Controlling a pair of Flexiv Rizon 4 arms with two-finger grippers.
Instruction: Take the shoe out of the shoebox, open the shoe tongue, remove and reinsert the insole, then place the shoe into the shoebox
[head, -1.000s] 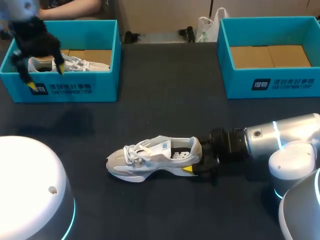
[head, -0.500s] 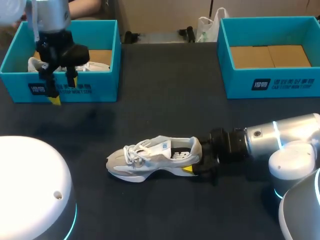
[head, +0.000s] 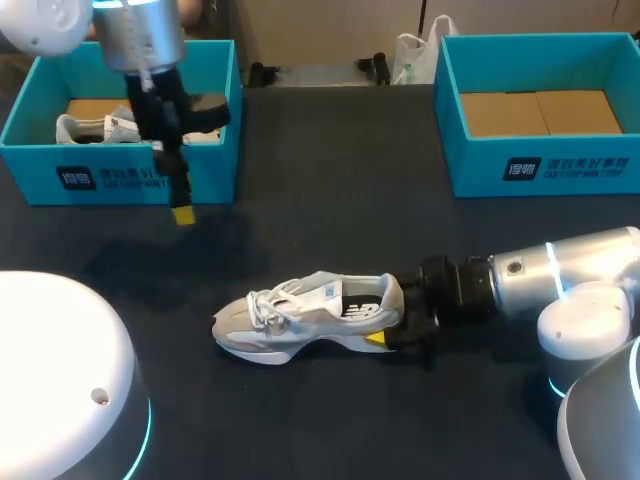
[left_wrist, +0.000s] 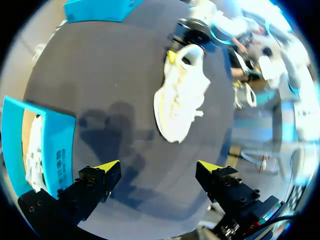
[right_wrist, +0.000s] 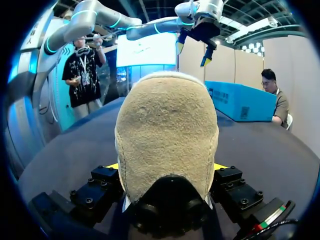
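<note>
A white and grey shoe (head: 305, 312) stands on its sole mid-table on the dark table, toe to the left. My right gripper (head: 388, 333) is shut on its heel (right_wrist: 167, 140), a finger pressed to each side. My left gripper (head: 183, 200) hangs open and empty above the table, just in front of the left teal shoebox (head: 205, 180). From the left wrist, the shoe (left_wrist: 181, 95) lies well ahead of the open gripper (left_wrist: 157, 167). A second white shoe (head: 108, 128) lies in that left box. The right teal shoebox (head: 540, 165) holds only its cardboard floor.
The left shoebox wall (left_wrist: 55, 145) stands close beside my left fingers. From the right wrist, my left gripper (right_wrist: 196, 37) hangs high beyond the heel, with the left shoebox (right_wrist: 240, 102) behind. Dark tabletop (head: 330, 210) lies between the boxes and the shoe.
My left arm has swung from above the left shoebox to the right and forward, past its front wall, staying open. The right gripper and the shoe have not moved.
</note>
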